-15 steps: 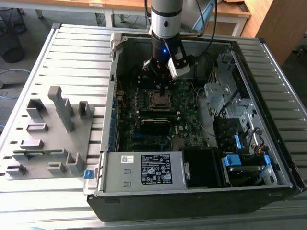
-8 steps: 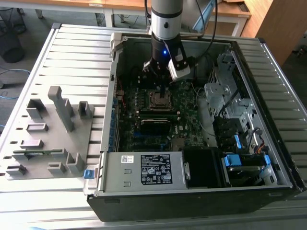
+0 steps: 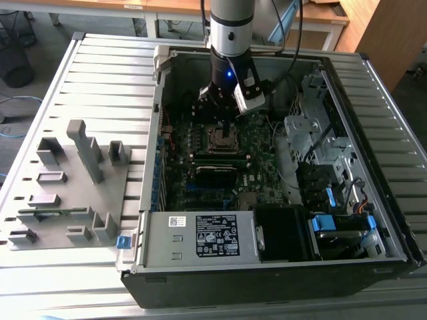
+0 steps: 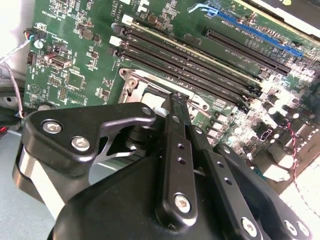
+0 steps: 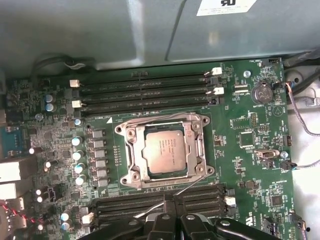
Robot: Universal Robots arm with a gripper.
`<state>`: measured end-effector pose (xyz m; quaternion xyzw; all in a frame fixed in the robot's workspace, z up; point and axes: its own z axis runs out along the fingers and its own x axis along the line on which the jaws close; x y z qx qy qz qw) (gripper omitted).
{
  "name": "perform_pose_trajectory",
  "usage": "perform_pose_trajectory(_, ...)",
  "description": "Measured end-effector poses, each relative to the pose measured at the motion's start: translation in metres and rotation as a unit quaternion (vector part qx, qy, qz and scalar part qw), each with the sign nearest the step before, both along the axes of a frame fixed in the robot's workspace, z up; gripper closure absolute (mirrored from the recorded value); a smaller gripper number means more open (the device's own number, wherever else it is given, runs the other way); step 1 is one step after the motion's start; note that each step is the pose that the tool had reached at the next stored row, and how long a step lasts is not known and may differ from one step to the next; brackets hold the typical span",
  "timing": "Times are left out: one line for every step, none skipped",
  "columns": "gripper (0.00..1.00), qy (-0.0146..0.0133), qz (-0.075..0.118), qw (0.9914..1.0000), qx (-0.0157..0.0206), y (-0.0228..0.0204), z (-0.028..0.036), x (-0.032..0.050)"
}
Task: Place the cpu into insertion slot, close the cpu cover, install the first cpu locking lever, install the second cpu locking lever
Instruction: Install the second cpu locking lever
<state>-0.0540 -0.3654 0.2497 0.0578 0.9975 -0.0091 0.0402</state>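
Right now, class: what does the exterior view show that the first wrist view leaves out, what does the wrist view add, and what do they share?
Exterior view: the grey slatted table, the grey fixture blocks and the white-labelled power supply box.
First wrist view: the dull silver square cpu sitting in its socket, framed by the thin silver metal cover, plus a round coin battery.
Shared: the green motherboard and the black pincer near the socket.

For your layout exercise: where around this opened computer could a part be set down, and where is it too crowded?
Free: the slatted table between the grey fixture tray and the computer case. Crowded: the motherboard around the cpu and the drive bay corner.
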Motion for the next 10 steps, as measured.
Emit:
perform_pose_trajectory(0.90, 0.0000, 0.002, 1.00000, -0.0011, 0.0000, -0.0001, -0.0003)
perform_pose_trajectory(0.90, 0.0000, 0.004, 0.99999, -0.0028, 0.0000, -0.0002, -0.0008)
perform_pose_trajectory(0.90, 0.0000, 0.006, 0.99997, -0.0047, 0.0000, -0.0004, -0.0014)
perform_pose_trajectory(0.90, 0.0000, 0.008, 0.99995, -0.0066, 0.0000, -0.0005, -0.0021)
perform_pose_trajectory(0.90, 0.0000, 0.009, 0.99992, -0.0083, 0.0000, -0.0007, -0.0028)
perform_pose_trajectory(0.90, 0.0000, 0.011, 0.99989, -0.0101, 0.0000, -0.0011, -0.0036)
perform_pose_trajectory(0.90, 0.0000, 0.012, 0.99986, -0.0116, 0.0000, -0.0019, -0.0045)
perform_pose_trajectory(0.90, 0.0000, 0.013, 0.99984, -0.0128, 0.0000, -0.0028, -0.0054)
perform_pose_trajectory(0.90, 0.0000, 0.014, 0.99981, -0.0138, 0.0000, -0.0037, -0.0063)
perform_pose_trajectory(0.90, 0.0000, 0.014, 0.99979, -0.0150, 0.0000, -0.0045, -0.0074)
